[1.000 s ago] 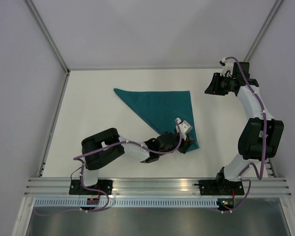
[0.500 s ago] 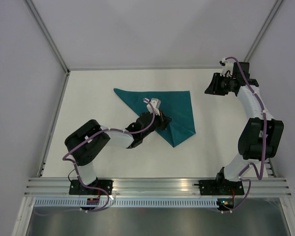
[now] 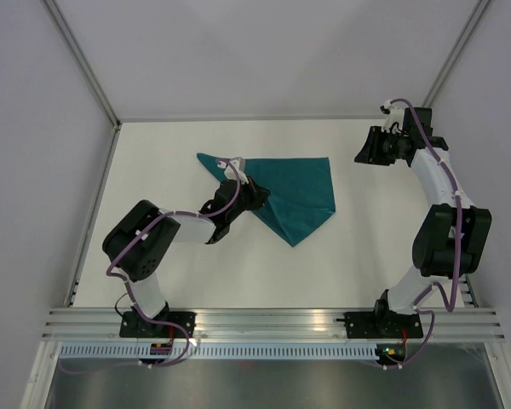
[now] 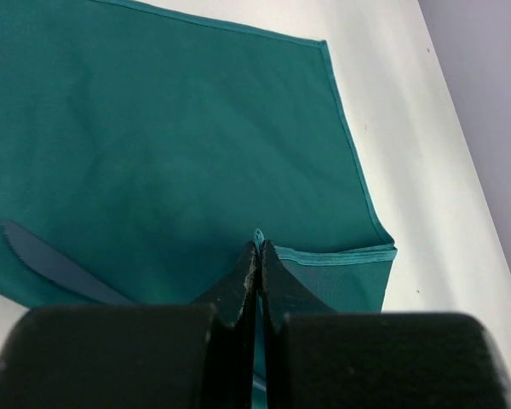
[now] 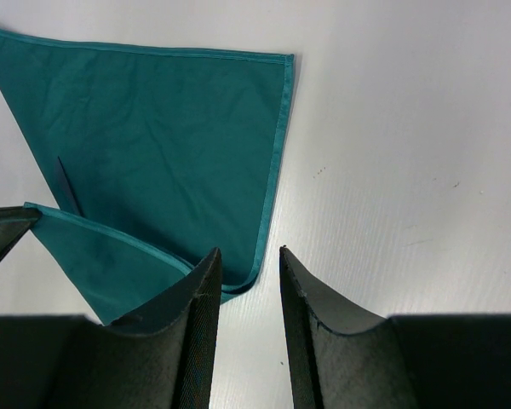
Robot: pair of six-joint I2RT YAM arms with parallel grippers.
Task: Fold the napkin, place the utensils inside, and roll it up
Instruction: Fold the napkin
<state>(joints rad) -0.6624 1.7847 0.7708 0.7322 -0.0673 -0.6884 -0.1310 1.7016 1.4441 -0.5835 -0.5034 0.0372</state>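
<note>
The teal napkin (image 3: 300,181) lies folded in the middle of the table. My left gripper (image 3: 257,197) is shut on one corner of it and holds that corner over the cloth's left part, so a flap is doubled back. In the left wrist view the jaws (image 4: 258,245) pinch the hemmed corner above the spread napkin (image 4: 153,128). A dark blue knife-shaped utensil (image 4: 55,266) lies on the cloth at the left, partly hidden by the gripper body. My right gripper (image 3: 366,150) is open and empty, raised at the far right, with the napkin (image 5: 170,128) to its left.
The white table (image 3: 392,256) is bounded by grey walls at the left, back and right. An aluminium rail (image 3: 272,322) runs along the near edge, where both arm bases stand. The right arm stands tall along the right side.
My left gripper has moved left and away from me with the napkin's corner, dragging the near point of the cloth back over itself. The right arm has not moved.
</note>
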